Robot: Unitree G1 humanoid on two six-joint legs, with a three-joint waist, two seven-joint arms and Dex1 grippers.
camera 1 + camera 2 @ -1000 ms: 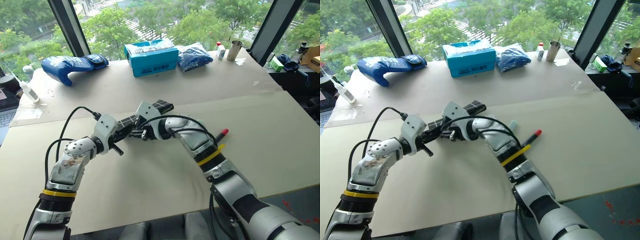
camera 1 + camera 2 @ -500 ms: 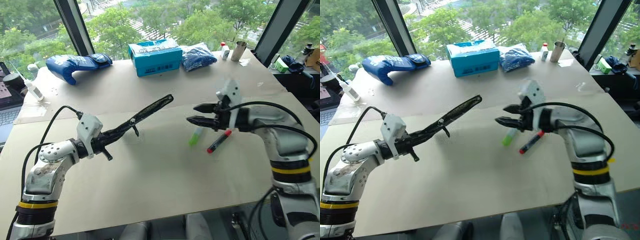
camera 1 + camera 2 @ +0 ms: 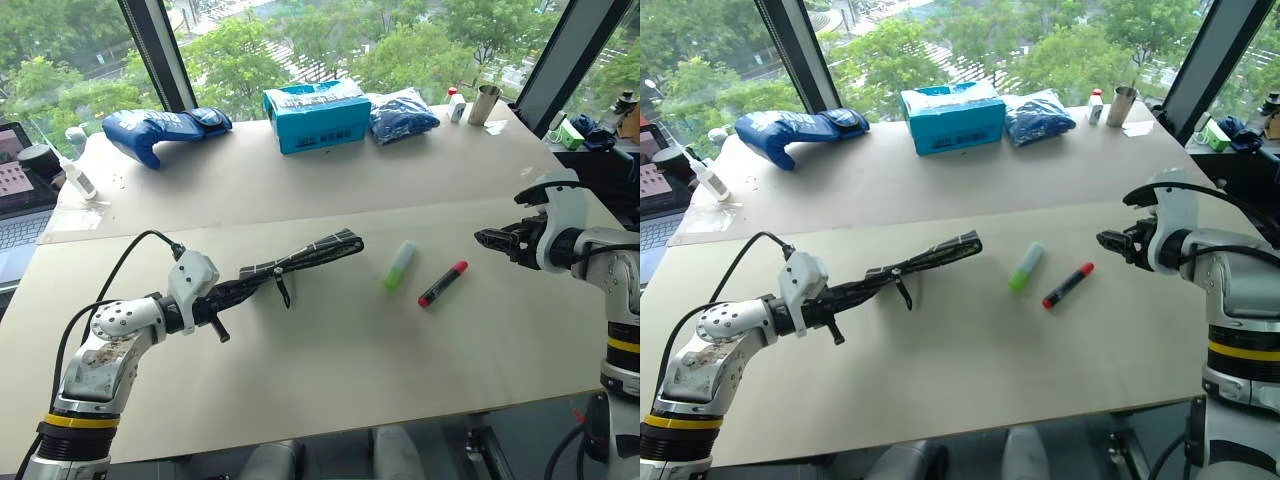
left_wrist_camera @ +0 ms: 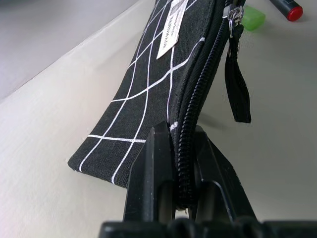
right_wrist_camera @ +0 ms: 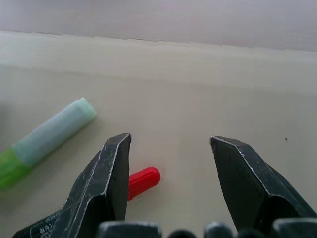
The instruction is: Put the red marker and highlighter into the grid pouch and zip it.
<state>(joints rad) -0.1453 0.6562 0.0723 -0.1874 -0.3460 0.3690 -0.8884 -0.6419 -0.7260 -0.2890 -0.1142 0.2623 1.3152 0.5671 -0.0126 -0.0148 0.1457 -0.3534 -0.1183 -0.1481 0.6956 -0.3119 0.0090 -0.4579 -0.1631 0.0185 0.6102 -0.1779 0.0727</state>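
At the left of the head views, the left gripper (image 3: 232,293) is clamped tight on one end of the grid pouch (image 3: 305,256), pinching the fabric right at the zipper line so that the pouch stands edge-up and reaches away toward two o'clock, its far end sitting at or just above the table (image 3: 330,370). In the left wrist view the zipper cord (image 4: 237,87) dangles from the pull partway along the top edge; whether the mouth behind it is open wide enough to take a pen cannot be told. Judging by how things lie, the task is at the first pick: both pens are on the table outside the pouch and nothing is zipped. Just beyond the pouch's far end, at about three o'clock from it, lies the highlighter (image 3: 399,265), and just beside that, farther toward three o'clock, lies the red marker (image 3: 442,283), each tilted with its cap end pointing to roughly one o'clock. At the right, the right gripper (image 3: 488,239) hangs above the table with its jaws spread and nothing between them, its tips aimed toward nine o'clock. The red marker sits at about eight o'clock from it, near but apart. The next move probably calls for lowering the open jaws over the marker's barrel, closing across it, then carrying it to the pouch mouth.
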